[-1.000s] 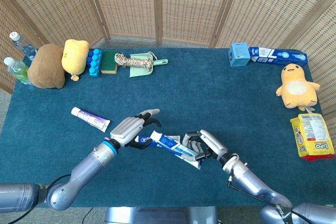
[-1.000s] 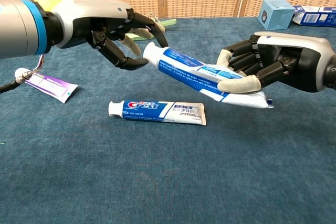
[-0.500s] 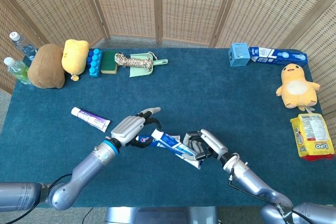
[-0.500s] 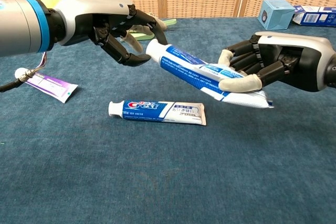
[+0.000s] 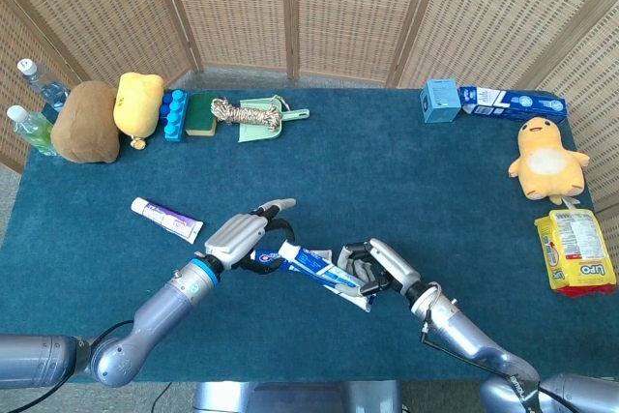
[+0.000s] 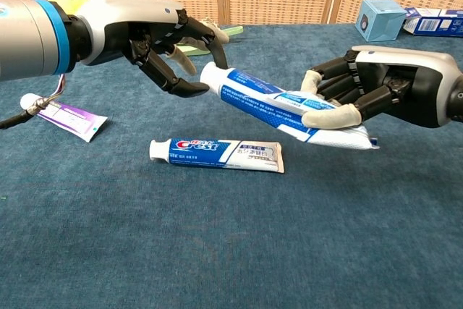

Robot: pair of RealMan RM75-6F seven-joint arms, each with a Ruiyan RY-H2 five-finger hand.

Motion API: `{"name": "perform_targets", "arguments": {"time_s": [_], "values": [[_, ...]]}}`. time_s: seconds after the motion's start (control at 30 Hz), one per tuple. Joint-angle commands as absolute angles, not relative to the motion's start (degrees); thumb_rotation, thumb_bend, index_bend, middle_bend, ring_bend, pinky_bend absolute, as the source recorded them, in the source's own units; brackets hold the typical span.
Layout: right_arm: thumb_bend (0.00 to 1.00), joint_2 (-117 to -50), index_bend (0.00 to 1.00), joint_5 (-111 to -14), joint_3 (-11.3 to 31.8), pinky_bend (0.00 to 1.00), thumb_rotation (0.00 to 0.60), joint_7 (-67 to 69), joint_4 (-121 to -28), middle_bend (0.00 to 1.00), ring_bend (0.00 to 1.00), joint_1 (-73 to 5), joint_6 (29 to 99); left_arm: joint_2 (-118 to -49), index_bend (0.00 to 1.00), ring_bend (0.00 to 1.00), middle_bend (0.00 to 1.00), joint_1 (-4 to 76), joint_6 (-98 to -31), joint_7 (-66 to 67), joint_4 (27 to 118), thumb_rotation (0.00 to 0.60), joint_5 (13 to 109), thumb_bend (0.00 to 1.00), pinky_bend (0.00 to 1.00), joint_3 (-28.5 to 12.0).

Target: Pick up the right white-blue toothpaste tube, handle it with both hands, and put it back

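- While the table [image 5: 406, 191] is the biggest thing here, its blue cloth gives a soft landing, and most of its clutter sits well away along the back and right edges: a brown plush [image 5: 87, 123] and yellow plush [image 5: 138, 103] at the back left, a chick toy [image 5: 546, 157] and yellow packet [image 5: 575, 249] on the right.
- The left hand [image 6: 163, 41] hovers with fingers spread and curved around the cap end of the lifted tube; whether any fingertip actually touches it, I cannot tell.
- The right hand [image 6: 362, 92] is clamped on the white-blue toothpaste tube [image 6: 278, 103] near its flat crimped tail, holding it in the air, cap pointing toward the left hand.
- That tube looks light, soft-walled and glossy, so I judge it will dent and slide under a hard squeeze; the stiffer shoulder by the cap seems the safer place for the left hand to take it.
- A Crest tube [image 6: 217, 152] lies flat on the cloth just below the held one, and I would count it the main obstacle when setting down.
- A purple-white tube [image 5: 166, 220] lies apart to the left, clear of both hands.
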State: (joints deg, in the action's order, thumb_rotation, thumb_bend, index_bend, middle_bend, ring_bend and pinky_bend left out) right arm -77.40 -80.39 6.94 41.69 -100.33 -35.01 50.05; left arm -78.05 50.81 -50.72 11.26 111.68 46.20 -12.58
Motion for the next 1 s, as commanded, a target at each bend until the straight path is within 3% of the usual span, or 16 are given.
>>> {"name": "perform_targets", "arguments": {"time_s": [0.03,0.47,0.6,1.0], "values": [[0.58,-77.34,0.93,-80.31,6.97,0.79,0.600,41.79,-100.36,0.76,0.77,-35.01,50.01,-78.03,0.37,0.05,0.07,50.88,-50.79,11.24,111.60,0.600,46.15,0.34,0.18,-12.40],[0.58,-76.48,0.93,-80.76,6.68,0.79,0.600,42.30,-100.92,0.76,0.77,-34.92,49.93,-77.79,0.39,0.05,0.08,51.13,-51.23,10.20,111.51,0.600,46.41,0.34,0.15,-12.16],[0.58,-76.43,0.93,-80.69,6.67,0.79,0.600,41.88,-101.21,0.76,0.77,-35.01,49.85,-77.99,0.38,0.05,0.07,51.24,-51.13,9.68,111.40,0.600,46.57,0.34,0.22,-12.19],[0.58,-75.93,0.93,-80.49,6.50,0.79,0.600,41.99,-101.75,0.76,0.77,-34.69,50.08,-78.26,0.44,0.06,0.09,51.53,-51.64,9.73,111.34,0.600,46.34,0.34,0.23,-11.78]]}}
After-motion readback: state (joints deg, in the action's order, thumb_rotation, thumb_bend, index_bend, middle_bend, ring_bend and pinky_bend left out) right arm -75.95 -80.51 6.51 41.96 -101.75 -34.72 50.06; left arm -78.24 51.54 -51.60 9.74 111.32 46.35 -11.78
